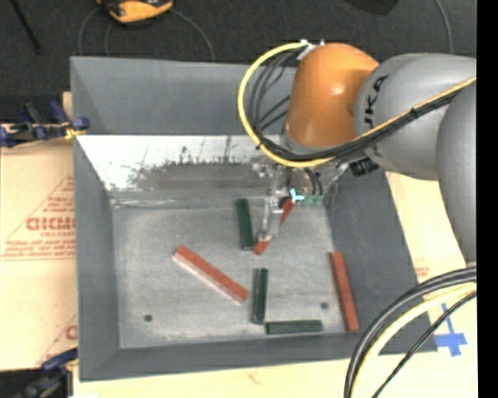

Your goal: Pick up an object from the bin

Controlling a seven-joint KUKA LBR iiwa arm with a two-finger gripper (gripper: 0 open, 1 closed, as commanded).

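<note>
My gripper (273,215) hangs over the middle of the bin, toward its back, under the orange cover. It is shut on a short red stick (262,244), which runs slantwise between the fingers. One end of the stick pokes out up right and the other points down left toward the bin floor. A dark green stick (245,224) lies just left of the fingers, lengthwise and apart from them. Another dark green stick (259,295) lies below the gripper on the floor.
A long red stick (209,274) lies slantwise left of centre. A third green stick (293,327) rests along the front wall. Another red stick (342,291) lies by the right wall. The arm reaches in from the right over the bin's back right corner.
</note>
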